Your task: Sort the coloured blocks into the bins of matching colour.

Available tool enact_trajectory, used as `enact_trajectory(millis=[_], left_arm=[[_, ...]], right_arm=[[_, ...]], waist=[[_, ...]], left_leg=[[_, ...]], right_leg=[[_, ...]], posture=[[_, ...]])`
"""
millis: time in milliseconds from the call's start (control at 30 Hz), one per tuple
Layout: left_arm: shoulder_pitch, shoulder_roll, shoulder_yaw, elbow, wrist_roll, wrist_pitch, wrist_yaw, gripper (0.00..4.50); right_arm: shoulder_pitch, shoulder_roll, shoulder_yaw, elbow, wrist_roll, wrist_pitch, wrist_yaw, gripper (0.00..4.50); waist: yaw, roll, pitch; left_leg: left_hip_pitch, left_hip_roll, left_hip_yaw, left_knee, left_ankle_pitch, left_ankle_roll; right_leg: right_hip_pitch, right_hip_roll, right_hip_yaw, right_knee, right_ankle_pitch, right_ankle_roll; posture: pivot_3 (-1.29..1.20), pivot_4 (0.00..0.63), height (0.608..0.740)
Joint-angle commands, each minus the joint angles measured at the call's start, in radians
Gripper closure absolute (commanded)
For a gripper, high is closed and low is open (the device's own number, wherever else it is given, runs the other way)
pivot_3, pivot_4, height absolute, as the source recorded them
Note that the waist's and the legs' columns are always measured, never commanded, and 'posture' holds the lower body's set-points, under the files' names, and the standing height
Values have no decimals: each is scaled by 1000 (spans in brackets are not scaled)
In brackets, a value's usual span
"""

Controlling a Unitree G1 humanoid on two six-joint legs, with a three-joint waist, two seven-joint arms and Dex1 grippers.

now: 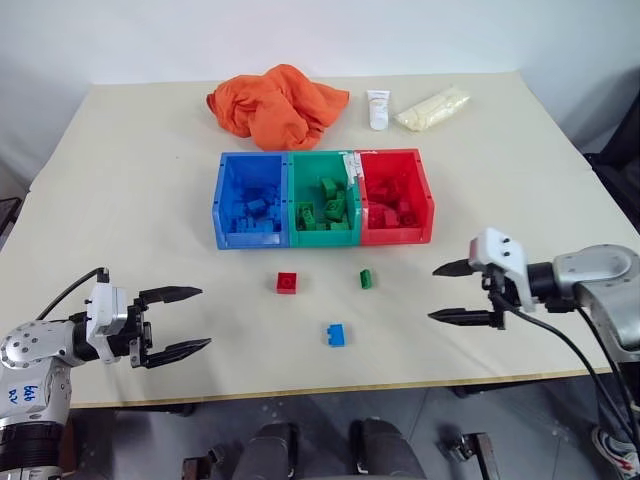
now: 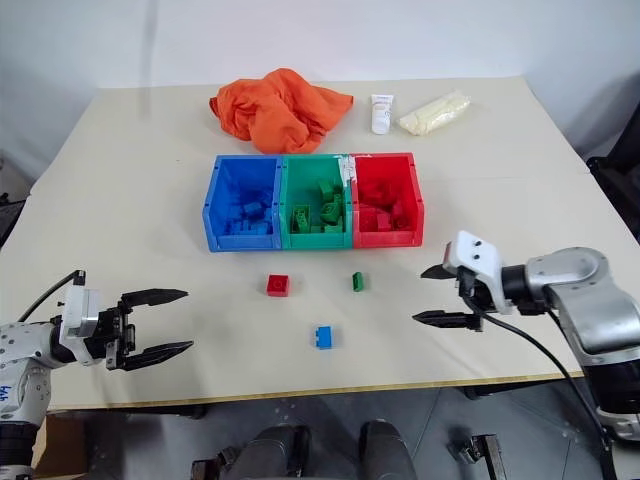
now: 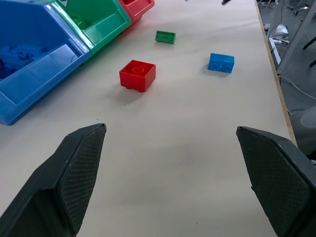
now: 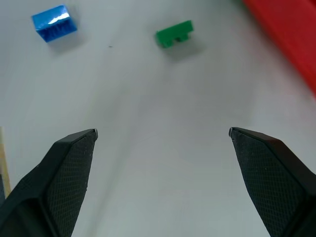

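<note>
Three joined open-top rectangular plastic bins are sitting mid-desk on the matte cream desk (image 1: pixel 150 180): glossy blue bin (image 1: pixel 222 200), green bin (image 1: pixel 296 235), red bin (image 1: pixel 425 195). Each is holding a heap of studded bricks of its own colour.

Three small studded plastic bricks are lying loose just in front of the bins, apart from each other: square red brick (image 1: pixel 287 283) below the blue/green join, narrow green brick (image 1: pixel 366 279) below the green/red join, blue brick (image 1: pixel 335 335) at 6 o'clock of the two, nearest the desk's front edge.

Left gripper (image 1: pixel 177 322) is hovering over the front left of the desk, black textured wedge fingers (image 3: pixel 74 173) spread wide, grasping nothing; red brick is at its 2 o'clock, well apart. Right gripper (image 1: pixel 452 292) is hovering over the front right, fingers (image 4: pixel 69 173) also released and empty; green brick at its 9 o'clock, blue brick at 8 o'clock, both apart.

At the far edge: crumpled orange cloth (image 1: pixel 277 103), white squeeze tube (image 1: pixel 378 108), pale yellow crinkled bag (image 1: pixel 432 108).
</note>
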Motion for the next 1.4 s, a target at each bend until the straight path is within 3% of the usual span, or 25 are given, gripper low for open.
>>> enact_trajectory(millis=[33,333,700,967,1100,1300,1400], left_arm=[[1,-5,6,-34,-18,0,5,0],[40,-26,4,-112,-27,16,32,0],[126,-51,24,-229,-47,43,102,0],[180,-60,31,-274,-50,40,130,0],[197,-61,30,-289,-52,39,141,0],[198,-60,26,-293,-54,39,151,0],[188,-60,20,-289,-53,39,153,0]], right_arm=[[-38,30,32,-34,3,-6,-12,29],[-178,196,220,47,-98,-65,-58,29],[-316,332,251,363,-174,-191,-72,29],[-332,343,251,466,-203,-251,-33,29],[-323,330,239,503,-203,-266,-26,935],[-299,325,213,483,-186,-274,-15,2955],[-275,319,190,416,-157,-254,-5,3048]], waist=[[-1,0,0],[-2,0,0],[-3,0,0],[-3,0,0],[-1,0,0],[-2,0,0],[-1,0,0]], left_leg=[[0,0,0,0,0,0],[0,0,0,1,0,0],[0,0,0,2,0,0],[1,0,0,3,0,0],[1,0,0,3,0,0],[1,0,0,3,0,0],[1,0,0,3,0,0]], right_leg=[[0,0,0,0,0,0],[-1,0,0,2,0,0],[-1,0,0,5,0,0],[-1,0,0,5,0,0],[0,0,0,5,0,0],[0,0,0,5,0,0],[0,0,-1,5,0,0]], posture=[[0,150,740],[0,150,740],[0,150,740],[0,150,740],[0,150,740],[0,150,740],[0,150,740]])
